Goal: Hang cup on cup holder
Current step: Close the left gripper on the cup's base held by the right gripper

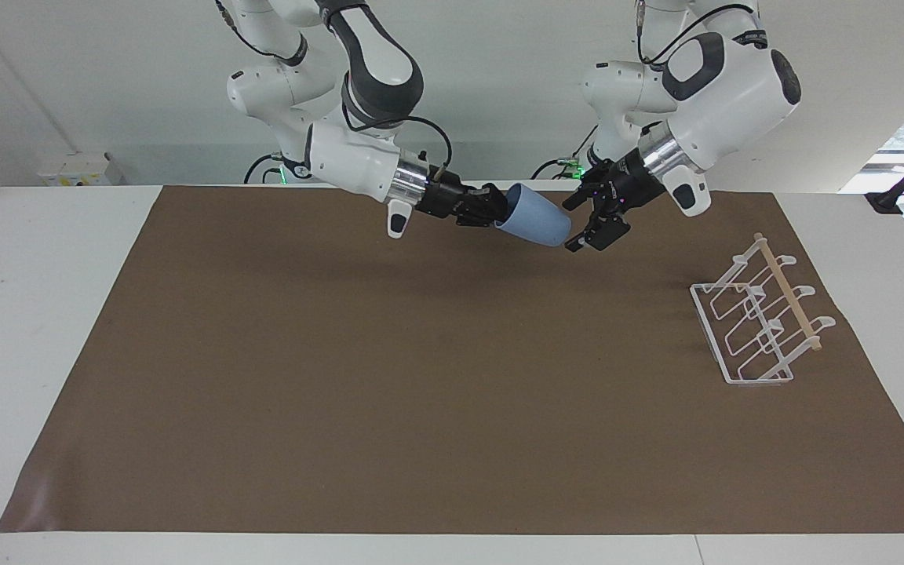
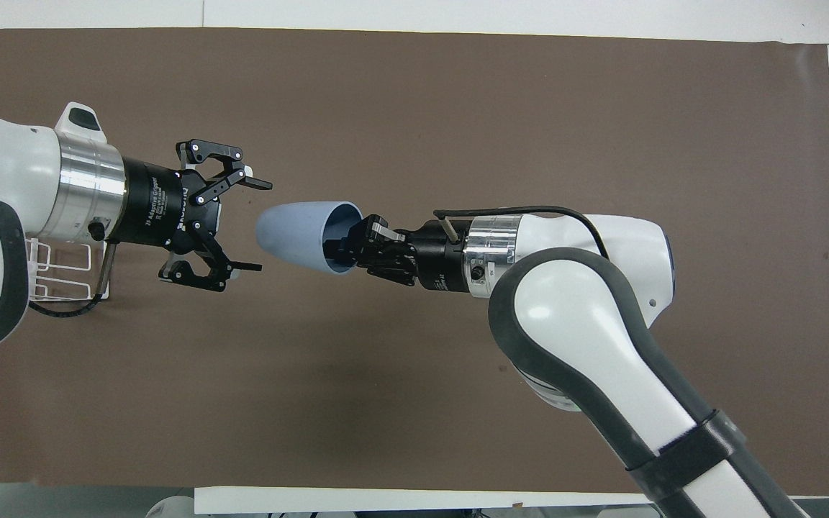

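1. The right gripper (image 2: 357, 248) is clenched on the rim of the cup (image 2: 299, 236), one finger reaching inside the mouth. It holds the cup up in the air, lying almost on its side over the brown mat (image 1: 389, 392), with the narrow closed base pointing at the other arm.
2. Holding it by the rim leaves the whole outer wall and base free, which looks to me like an offer for a handover.
3. The left gripper (image 1: 589, 227) hangs just beside that base with its fingers spread wide and nothing between them. It is lined up with the cup but not touching it.
4. The cup holder (image 1: 758, 322) stands on the mat toward the left arm's end of the table, well apart from both grippers, with its prongs bare.
5. That placing would explain the pass: the left arm is the one based near the rack, so I'd guess it takes the cup there.
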`<control>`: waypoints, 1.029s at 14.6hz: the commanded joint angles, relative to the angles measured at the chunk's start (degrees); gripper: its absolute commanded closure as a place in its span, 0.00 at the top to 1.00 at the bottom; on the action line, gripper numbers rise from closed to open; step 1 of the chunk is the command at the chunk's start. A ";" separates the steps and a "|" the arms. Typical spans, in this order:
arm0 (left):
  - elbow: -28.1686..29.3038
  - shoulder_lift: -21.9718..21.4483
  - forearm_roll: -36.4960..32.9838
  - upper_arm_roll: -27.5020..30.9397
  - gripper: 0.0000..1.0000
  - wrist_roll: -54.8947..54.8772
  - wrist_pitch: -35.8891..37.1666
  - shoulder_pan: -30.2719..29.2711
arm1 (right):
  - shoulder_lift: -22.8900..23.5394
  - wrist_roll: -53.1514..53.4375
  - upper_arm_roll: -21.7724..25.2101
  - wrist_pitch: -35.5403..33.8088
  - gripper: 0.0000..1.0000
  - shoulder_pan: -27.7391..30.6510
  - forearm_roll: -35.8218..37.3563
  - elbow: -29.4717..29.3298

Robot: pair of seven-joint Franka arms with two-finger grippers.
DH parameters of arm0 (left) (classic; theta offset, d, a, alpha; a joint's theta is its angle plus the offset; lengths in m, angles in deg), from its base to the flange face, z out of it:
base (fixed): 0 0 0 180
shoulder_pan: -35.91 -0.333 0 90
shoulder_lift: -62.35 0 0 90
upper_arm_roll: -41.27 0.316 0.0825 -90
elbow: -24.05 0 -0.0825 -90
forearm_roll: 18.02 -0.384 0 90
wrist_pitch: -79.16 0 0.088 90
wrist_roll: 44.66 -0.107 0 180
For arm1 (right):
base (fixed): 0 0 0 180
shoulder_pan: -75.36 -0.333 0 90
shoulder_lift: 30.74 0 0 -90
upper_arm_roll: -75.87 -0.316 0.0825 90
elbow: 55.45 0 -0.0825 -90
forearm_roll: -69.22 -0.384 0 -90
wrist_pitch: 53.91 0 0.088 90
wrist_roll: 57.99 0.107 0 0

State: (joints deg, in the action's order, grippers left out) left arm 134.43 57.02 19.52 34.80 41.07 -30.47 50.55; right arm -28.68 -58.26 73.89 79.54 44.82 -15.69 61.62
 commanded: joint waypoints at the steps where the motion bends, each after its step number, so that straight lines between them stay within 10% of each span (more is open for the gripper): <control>1: 2.91 -1.53 1.14 0.32 1.00 1.62 -5.05 2.67 | -0.91 0.09 -0.04 0.32 0.02 0.04 -1.40 0.87; 12: 1.86 -0.56 0.44 0.32 0.93 2.50 -4.27 2.86 | -0.91 0.09 -0.04 0.41 0.02 0.04 -1.40 0.87; 13: 1.68 -0.47 0.43 0.32 0.64 2.68 -3.84 2.86 | -0.91 0.09 -0.04 0.41 0.02 0.04 -1.40 0.87; 14: 1.68 -0.56 0.17 0.32 0.09 1.29 -3.66 2.86 | -0.91 0.09 -0.04 0.41 0.02 0.04 -1.40 0.87; 15: 1.24 -0.47 -1.48 0.32 0.00 0.23 -3.57 2.86 | -0.91 0.18 -0.04 0.41 0.02 0.13 -1.40 0.87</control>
State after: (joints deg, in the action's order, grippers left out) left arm 136.42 56.93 19.24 34.70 42.23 -35.17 52.92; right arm -28.69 -58.26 73.98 79.85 44.85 -15.72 61.66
